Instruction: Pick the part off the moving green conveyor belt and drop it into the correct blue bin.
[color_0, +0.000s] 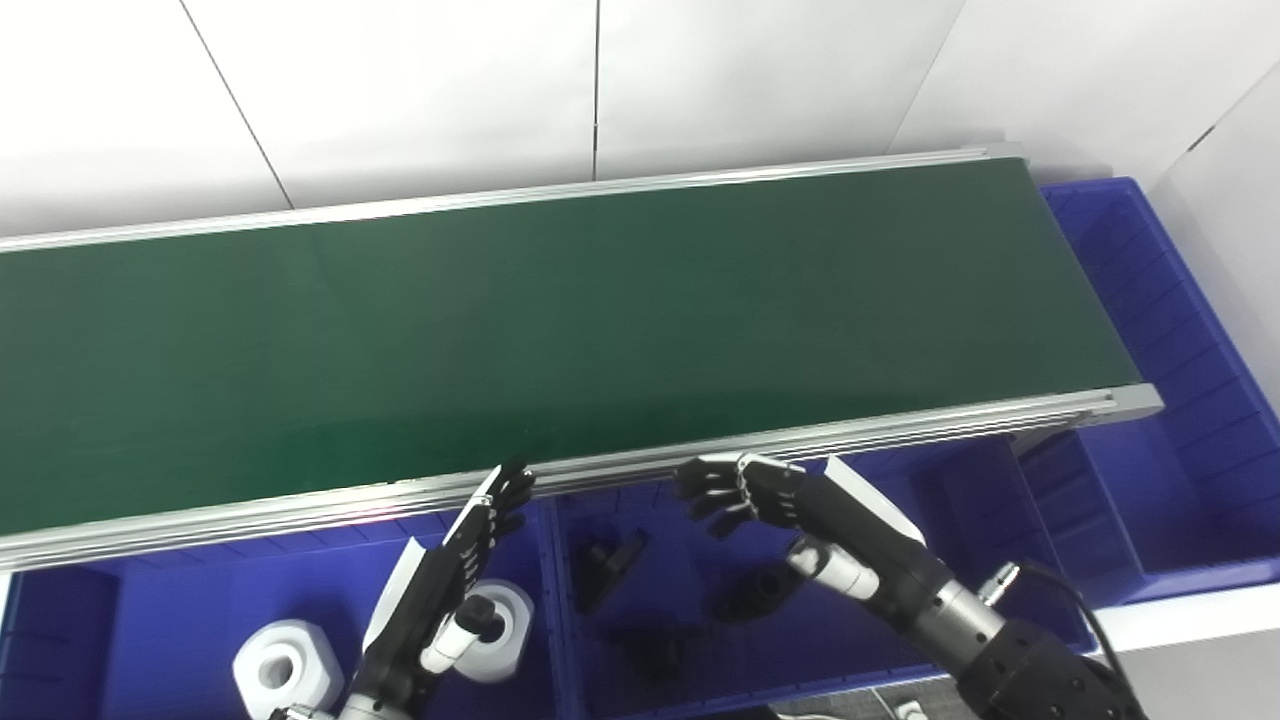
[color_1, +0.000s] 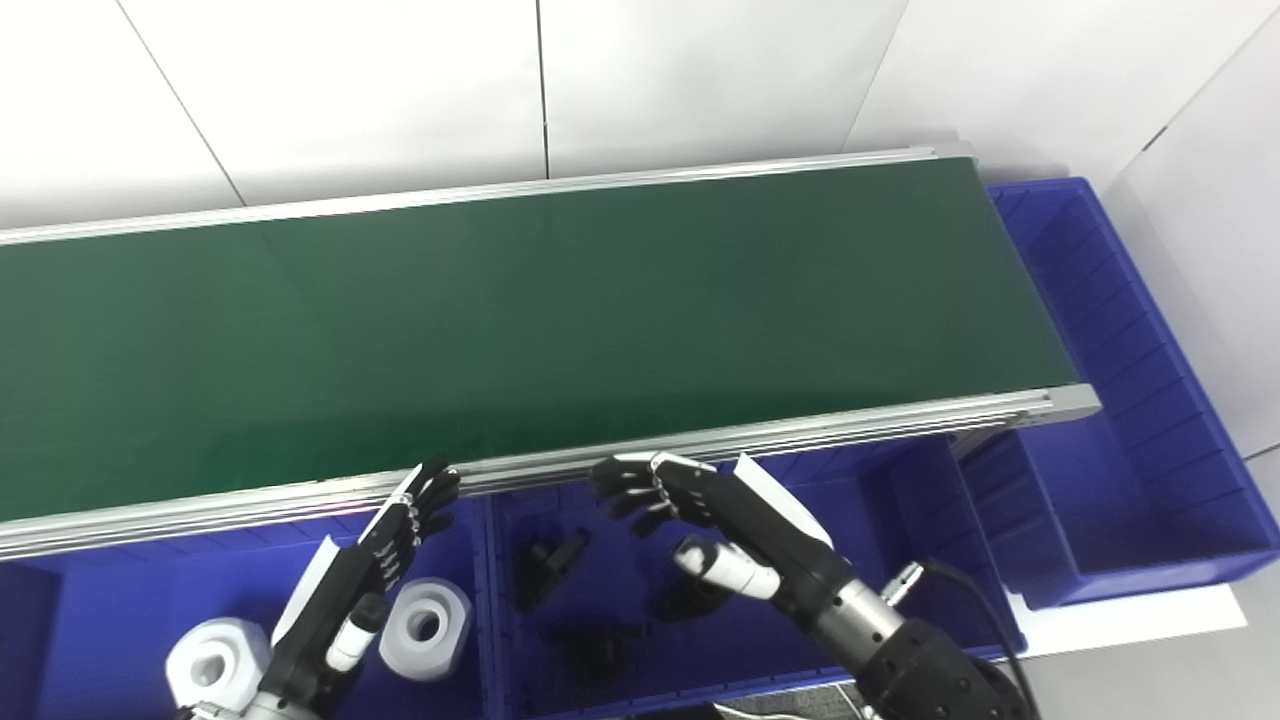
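My left hand (color_0: 455, 560): raised over the left bin (color_0: 120, 620), fingers (color_0: 505, 495) straight and spread, tips near the belt's near rail (color_0: 600, 470), holding nothing. My right hand (color_0: 790, 500): raised over the middle bin (color_0: 900, 590), fingers (color_0: 705, 485) loosely curled and apart, pointing left, thumb (color_0: 830, 568) out below, holding nothing. Belt (color_0: 560, 310): dark green, runs left to right across the view; no part shows on it. White parts: two, round with a centre hole, lying in the left bin; one (color_0: 285, 665) left of my left arm, the other (color_0: 505, 625) partly behind it. Black parts: three in the middle bin, one (color_0: 605, 565) near its left wall, one (color_0: 755, 590) under my right hand, one (color_0: 655, 645) nearer the front; shapes too dark to make out. Large bin (color_0: 1160, 300): blue, ribbed walls, at the belt's right end, wrapping round its corner. Wall (color_0: 420, 90): white panels behind the belt.
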